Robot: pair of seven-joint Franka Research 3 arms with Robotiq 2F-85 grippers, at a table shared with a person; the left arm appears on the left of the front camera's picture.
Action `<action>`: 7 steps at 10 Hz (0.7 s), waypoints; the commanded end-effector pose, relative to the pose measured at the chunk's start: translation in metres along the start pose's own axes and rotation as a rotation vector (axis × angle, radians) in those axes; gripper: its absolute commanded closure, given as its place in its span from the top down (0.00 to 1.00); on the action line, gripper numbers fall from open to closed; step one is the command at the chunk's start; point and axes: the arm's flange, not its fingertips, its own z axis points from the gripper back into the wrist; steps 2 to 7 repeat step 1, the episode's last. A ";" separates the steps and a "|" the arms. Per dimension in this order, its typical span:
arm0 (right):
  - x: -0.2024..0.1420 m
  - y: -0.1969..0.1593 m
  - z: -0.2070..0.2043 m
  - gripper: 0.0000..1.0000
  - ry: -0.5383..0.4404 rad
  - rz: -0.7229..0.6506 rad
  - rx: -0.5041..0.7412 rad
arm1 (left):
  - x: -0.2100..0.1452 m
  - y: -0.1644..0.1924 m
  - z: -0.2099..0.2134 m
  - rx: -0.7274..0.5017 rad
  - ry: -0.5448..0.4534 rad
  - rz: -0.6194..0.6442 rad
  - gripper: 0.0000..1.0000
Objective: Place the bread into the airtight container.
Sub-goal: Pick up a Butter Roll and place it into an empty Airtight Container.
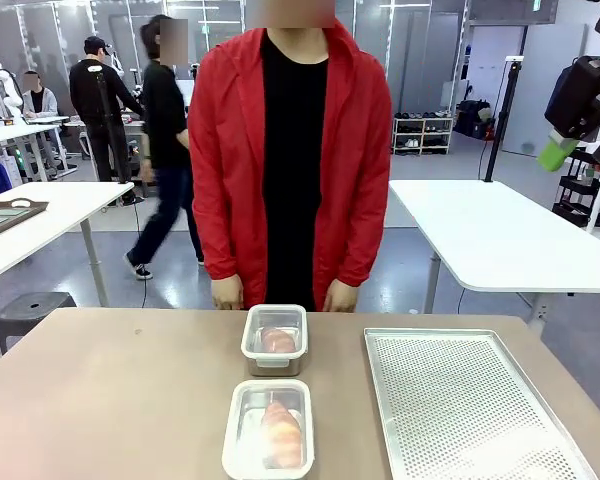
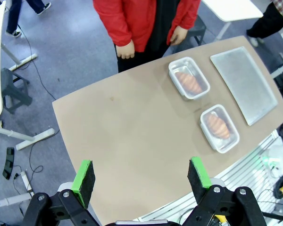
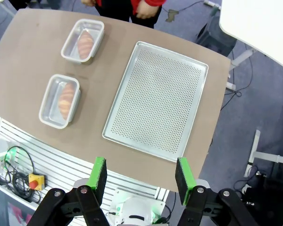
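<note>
Left gripper (image 2: 140,175) and right gripper (image 3: 140,173) both spread wide, holding nothing, high above table (image 1: 110,400). Perforated tray (image 1: 460,400) sits right. 2 airtight containers, far (image 1: 275,338) and near (image 1: 270,428), each hold bread (image 1: 281,434).

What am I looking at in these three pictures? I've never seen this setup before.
A two-armed robot shares a brown table with a person in a red jacket, who stands at the far side. The front view looks across the table. The other two come from cameras on each wrist, looking down past that arm's green-padded fingers: the left gripper and right gripper, both open and holding nothing. On the table lie two clear containers, far container and near container, each with bread inside, and a perforated metal tray.
</note>
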 end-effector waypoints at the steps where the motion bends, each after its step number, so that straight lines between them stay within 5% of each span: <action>1: 0.000 0.001 0.001 0.74 0.004 -0.001 0.003 | -0.001 -0.001 0.001 -0.005 -0.002 -0.003 1.00; 7: 0.000 0.001 0.001 0.74 0.004 -0.001 0.003 | -0.001 -0.001 0.001 -0.005 -0.002 -0.003 1.00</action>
